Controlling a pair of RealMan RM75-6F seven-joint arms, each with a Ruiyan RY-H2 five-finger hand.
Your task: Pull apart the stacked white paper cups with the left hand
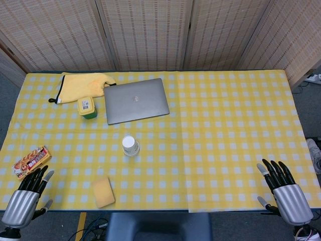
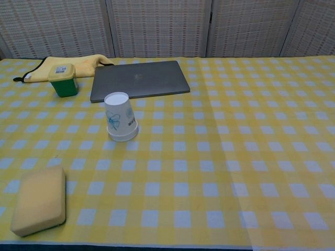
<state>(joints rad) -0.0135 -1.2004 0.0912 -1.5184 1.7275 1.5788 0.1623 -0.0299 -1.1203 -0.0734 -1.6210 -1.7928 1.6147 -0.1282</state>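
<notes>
The stacked white paper cups (image 1: 130, 145) stand upside down near the middle of the yellow checked table, just in front of the laptop; the chest view shows the cups (image 2: 120, 123) with a blue print on the side. My left hand (image 1: 26, 197) hovers at the table's near left corner, fingers spread, holding nothing, far from the cups. At the near right corner my right hand (image 1: 283, 188) is likewise open and empty. Neither hand shows in the chest view.
A closed grey laptop (image 1: 136, 100) lies behind the cups. A green container with a yellow lid (image 1: 87, 107) and a yellow cloth (image 1: 85, 84) sit at the back left. A yellow sponge (image 1: 103, 192) lies near the front edge, a snack packet (image 1: 31, 161) at left.
</notes>
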